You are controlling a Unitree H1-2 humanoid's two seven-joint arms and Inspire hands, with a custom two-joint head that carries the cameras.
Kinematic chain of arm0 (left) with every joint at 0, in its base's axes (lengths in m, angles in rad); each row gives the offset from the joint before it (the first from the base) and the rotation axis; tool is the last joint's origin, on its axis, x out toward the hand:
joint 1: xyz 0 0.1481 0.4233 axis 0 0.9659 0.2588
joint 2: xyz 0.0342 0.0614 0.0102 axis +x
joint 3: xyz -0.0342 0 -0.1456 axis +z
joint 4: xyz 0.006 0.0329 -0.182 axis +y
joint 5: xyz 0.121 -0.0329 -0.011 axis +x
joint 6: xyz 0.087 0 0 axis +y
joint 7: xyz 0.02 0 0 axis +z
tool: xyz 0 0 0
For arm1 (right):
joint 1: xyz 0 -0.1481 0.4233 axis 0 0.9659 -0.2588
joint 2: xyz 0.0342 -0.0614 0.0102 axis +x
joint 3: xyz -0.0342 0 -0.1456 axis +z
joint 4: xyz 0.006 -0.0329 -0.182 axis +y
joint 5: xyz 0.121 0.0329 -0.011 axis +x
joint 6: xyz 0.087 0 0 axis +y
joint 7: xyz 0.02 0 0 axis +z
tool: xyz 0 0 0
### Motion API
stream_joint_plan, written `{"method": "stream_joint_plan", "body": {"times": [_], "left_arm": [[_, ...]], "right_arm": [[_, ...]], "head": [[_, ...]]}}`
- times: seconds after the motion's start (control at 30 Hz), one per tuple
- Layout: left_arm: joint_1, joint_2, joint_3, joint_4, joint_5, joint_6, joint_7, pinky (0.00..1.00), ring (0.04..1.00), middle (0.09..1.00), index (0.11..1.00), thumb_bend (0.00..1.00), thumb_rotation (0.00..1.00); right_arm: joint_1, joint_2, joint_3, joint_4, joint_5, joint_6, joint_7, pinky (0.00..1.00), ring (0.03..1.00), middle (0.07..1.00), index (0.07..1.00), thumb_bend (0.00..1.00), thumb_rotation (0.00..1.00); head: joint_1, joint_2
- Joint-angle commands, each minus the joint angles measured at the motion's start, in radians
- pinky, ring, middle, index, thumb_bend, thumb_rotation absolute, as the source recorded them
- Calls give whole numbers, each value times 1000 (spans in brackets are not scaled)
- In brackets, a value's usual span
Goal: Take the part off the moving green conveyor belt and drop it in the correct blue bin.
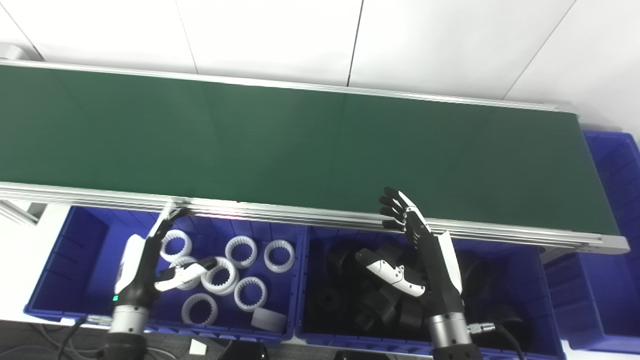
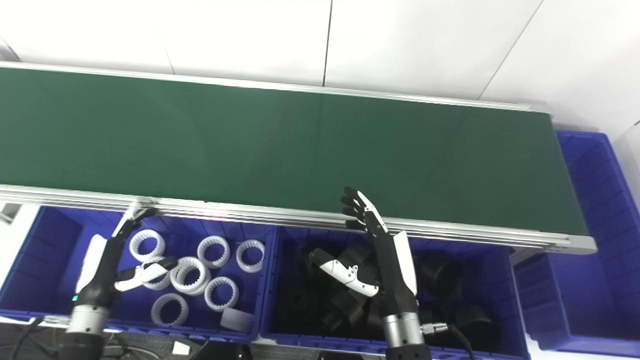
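Note:
The green conveyor belt (image 1: 300, 145) runs across the view with no part on it. My left hand (image 1: 150, 257) hovers open above the left blue bin (image 1: 60, 260), fingers pointing up toward the belt's near rail, thumb out to the right. That bin holds several white toothed rings (image 1: 241, 251). My right hand (image 1: 417, 250) is open over the middle blue bin (image 1: 520, 270), fingertips reaching the belt's rail, thumb spread left. Several black parts (image 2: 440, 280) lie in that bin. Neither hand holds anything.
A third blue bin (image 1: 615, 235) stands at the belt's right end. The belt's aluminium rail (image 1: 300, 215) runs just above both bins. White wall panels lie behind the belt. Cables trail near the bottom edge by each wrist.

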Motion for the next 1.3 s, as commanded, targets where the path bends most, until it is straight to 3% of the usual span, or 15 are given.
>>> {"method": "stream_joint_plan", "body": {"times": [0.0,0.07,0.17,0.33,0.6,1.0,1.27], "left_arm": [[-37,43,-63,-103,-86,-62,13,876,925,947,959,1000,700],[-45,69,-117,-147,-147,-62,-14,867,920,946,967,1000,692],[-54,84,-162,-203,-224,-62,-78,842,901,938,966,1000,667],[-64,62,-160,-221,-287,-62,-143,825,886,930,952,1000,655],[-59,-2,-41,-170,-368,-62,-291,831,871,915,939,1000,667],[-46,-117,154,-106,-412,-62,-532,800,840,893,913,1000,653],[-29,-223,316,-85,-459,-62,-705,756,762,799,862,1000,604]], "right_arm": [[-4,8,-1,-15,2,-18,-6,719,797,834,877,759,522],[-4,7,1,-16,0,-16,-3,726,798,835,878,759,521],[-5,7,4,-3,-5,-21,-5,728,796,835,875,762,518],[-4,12,9,31,-8,-36,-13,736,806,843,880,778,526],[-16,18,23,96,-13,-64,-32,753,828,861,883,763,512],[-14,24,22,116,-19,-71,-45,770,835,868,883,748,490],[-16,17,23,122,-9,-73,-49,772,835,870,886,745,473]], "head": [[0,0],[0,0],[-68,-27],[-116,-57],[-174,-94],[-147,-116],[-132,-129]]}}
